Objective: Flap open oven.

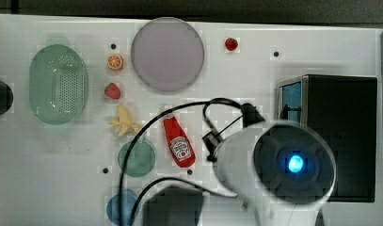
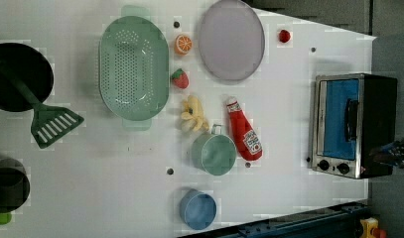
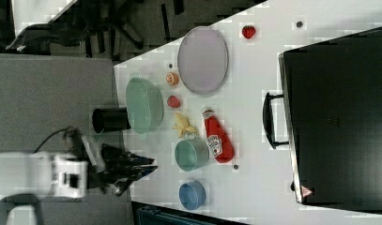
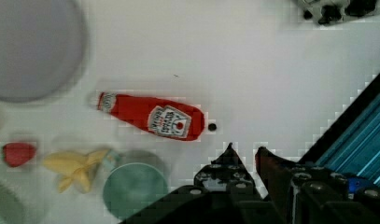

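While the pincer hung above the desk with fingertips nearly together, grasping nothing, the oven stood at the left view's right edge. Its bar handle ran along the closed door, well apart from the pincer.

A white table carried everything. The oven stood at one end, its door shut. A ketchup bottle lay flat near the middle, with a green cup and a banana just beside it. A blue cup sat near one long edge, a grey plate and a strawberry near the opposite one. A green colander, an orange half and another strawberry lay farther from the oven.
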`<state>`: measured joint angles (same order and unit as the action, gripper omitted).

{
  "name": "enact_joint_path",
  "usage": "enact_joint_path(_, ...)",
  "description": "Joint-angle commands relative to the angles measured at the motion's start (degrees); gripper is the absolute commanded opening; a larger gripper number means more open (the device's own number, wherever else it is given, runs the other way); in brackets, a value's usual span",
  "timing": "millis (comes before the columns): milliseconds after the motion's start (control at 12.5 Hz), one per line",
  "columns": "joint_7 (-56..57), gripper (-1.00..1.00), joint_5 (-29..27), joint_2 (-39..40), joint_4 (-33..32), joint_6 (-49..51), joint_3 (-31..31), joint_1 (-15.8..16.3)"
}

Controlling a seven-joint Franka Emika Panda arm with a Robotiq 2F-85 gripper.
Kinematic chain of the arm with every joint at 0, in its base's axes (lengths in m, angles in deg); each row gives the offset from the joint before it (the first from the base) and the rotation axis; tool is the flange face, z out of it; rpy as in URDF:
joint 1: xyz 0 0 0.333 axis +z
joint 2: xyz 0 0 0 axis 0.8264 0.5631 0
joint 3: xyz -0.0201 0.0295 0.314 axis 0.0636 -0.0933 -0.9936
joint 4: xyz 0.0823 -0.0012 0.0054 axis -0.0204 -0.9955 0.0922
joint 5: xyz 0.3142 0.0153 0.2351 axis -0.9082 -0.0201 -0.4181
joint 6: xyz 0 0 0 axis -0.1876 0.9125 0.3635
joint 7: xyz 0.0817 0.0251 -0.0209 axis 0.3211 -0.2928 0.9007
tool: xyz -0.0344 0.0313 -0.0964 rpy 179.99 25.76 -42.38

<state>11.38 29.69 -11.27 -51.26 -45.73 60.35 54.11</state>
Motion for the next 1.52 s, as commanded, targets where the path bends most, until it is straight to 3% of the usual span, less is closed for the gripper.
enact_joint_path(80, 8.26, -0.65, 0.26, 0.84, -0.31, -2.38, 3.19, -0.57)
enact_joint_path(240, 16.98, -0.65, 1.19, 3.19, -0.91, -4.84, 5.36, -0.68)
enact_joint_path(560, 37.99, -0.65, 8.72, 7.74, -2.36, -14.24, 9.50, -0.77)
enact_joint_path(880, 54.71, -0.65, 9.56, 11.72, -4.44, -26.87, 13.99, -1.05)
enact_joint_path(1520, 63.76, -0.65, 9.13, 20.71, -6.25, -38.27, 20.04, -1.35)
